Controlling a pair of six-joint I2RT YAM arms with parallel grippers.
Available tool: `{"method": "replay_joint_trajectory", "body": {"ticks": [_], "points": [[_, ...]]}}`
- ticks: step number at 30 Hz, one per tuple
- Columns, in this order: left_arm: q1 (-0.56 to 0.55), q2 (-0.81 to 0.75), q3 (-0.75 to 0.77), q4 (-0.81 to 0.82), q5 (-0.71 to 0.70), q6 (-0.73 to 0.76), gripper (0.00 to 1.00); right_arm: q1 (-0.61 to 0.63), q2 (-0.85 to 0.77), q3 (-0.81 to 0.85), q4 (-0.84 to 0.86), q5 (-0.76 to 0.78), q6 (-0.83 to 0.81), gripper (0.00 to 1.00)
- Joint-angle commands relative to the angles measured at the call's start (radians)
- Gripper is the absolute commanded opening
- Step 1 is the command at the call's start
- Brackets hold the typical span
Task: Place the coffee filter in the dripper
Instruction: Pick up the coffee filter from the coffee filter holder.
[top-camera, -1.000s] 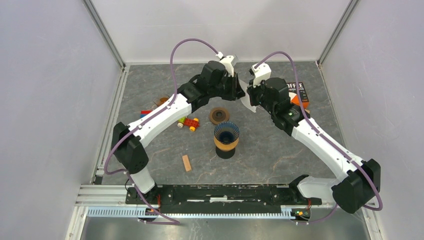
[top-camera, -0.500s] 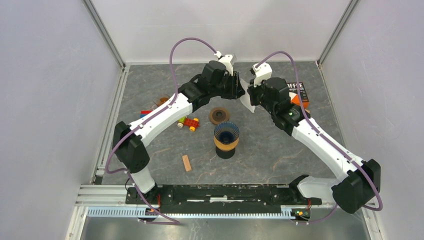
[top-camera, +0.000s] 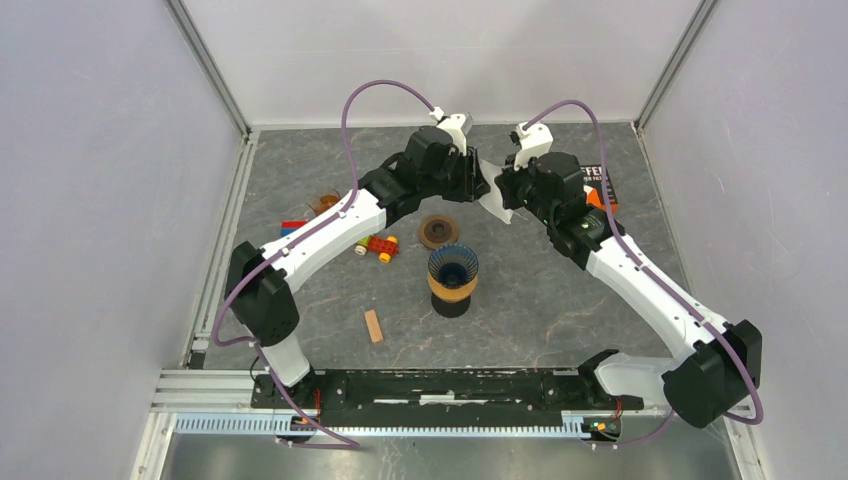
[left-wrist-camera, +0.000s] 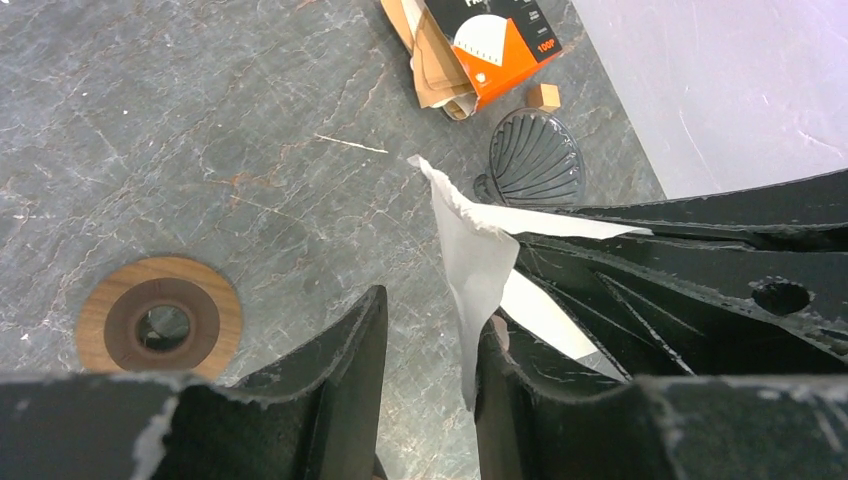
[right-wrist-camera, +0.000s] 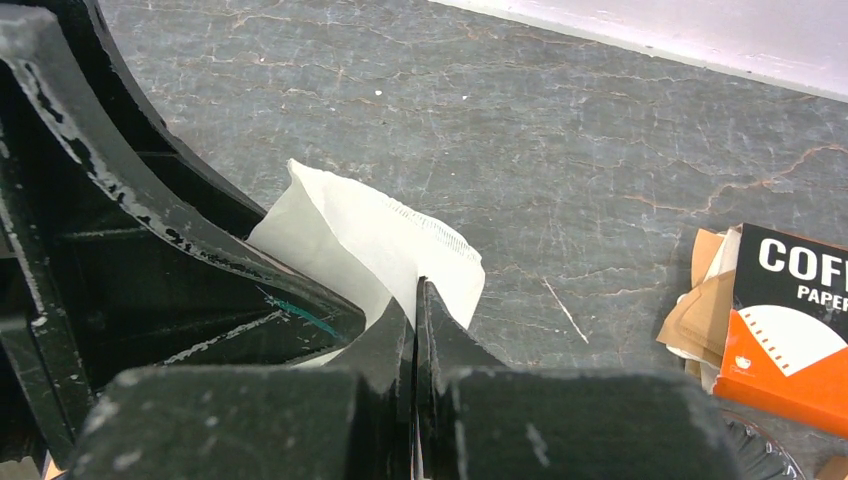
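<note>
Right wrist view: right gripper clamps the filter, held far of the dripper, left gripper open beside its edge; a hard two-sided pull could tear the paper.

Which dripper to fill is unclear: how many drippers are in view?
2. One dripper sits centrally on a stand; a second dripper sits near the orange box. More may be hidden.

The left tool stands parted. Just inside its right finger hangs the white coffee filter, pinched by the right tool. Left of the filter a wooden ring lies on the desk. Beyond the filter are a dark ribbed cup and an orange box.
</note>
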Motion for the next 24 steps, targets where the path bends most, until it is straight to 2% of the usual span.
{"method": "replay_joint_trajectory", "body": {"ticks": [1, 10, 13, 17, 24], "points": [[-0.002, -0.003, 0.025, 0.062, 0.043, -0.038, 0.43, -0.003, -0.02, 0.0, 0.044, -0.006, 0.027, 0.0], [-0.002, -0.008, 0.008, 0.079, 0.078, -0.066, 0.45, -0.006, -0.019, -0.004, 0.043, 0.012, 0.037, 0.0], [-0.002, -0.007, 0.003, 0.082, 0.077, -0.059, 0.38, -0.012, -0.021, -0.005, 0.045, -0.002, 0.048, 0.0], [-0.001, -0.009, 0.002, 0.081, 0.064, -0.025, 0.21, -0.018, -0.03, -0.013, 0.048, -0.011, 0.051, 0.0], [0.001, -0.017, 0.033, 0.072, 0.05, 0.077, 0.02, -0.026, -0.041, -0.041, 0.068, -0.051, 0.054, 0.0]]}}
